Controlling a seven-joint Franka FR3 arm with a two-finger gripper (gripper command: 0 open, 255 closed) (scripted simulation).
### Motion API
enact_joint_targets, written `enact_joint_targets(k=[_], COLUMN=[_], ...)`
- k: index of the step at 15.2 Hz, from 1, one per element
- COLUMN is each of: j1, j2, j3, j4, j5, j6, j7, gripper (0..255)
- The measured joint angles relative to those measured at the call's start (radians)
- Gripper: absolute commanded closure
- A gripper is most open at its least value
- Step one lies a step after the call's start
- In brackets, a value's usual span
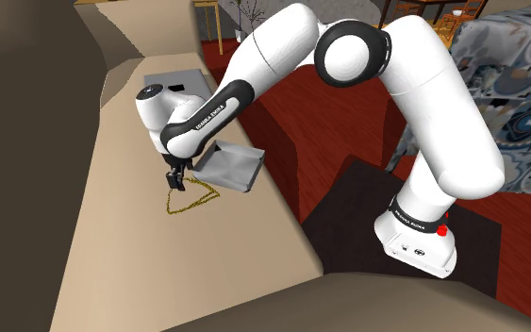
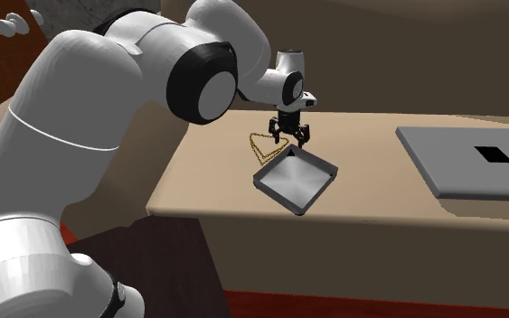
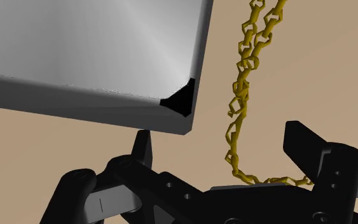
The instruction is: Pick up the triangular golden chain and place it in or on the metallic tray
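Chain [image 3: 236, 105] is laid flat on the tabletop [image 1: 112, 236] just beside the tray [image 3: 75, 100], one corner straddled by the opened gripper [image 1: 173, 179], so thin links could be missed on closing.

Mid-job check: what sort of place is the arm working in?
Probably a home's living or dining area, though that is a guess. There is a long tan counter, a dark red floor beside it, and blue-and-grey patterned upholstery at the shoulder view's upper right.
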Motion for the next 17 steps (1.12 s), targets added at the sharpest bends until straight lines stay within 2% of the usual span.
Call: enact_joint_targets(k=[2, 3, 17], j1=[0.0, 0.0, -0.003], j2=[0.0, 0.0, -0.025], j3=[0.0, 0.0, 0.006], j4=[0.0, 0.0, -0.001], j5=[0.0, 0.0, 0.007], j6=[0.0, 0.0, -0.024], j7=[0.0, 0.0, -0.005], gripper=[0, 255, 255])
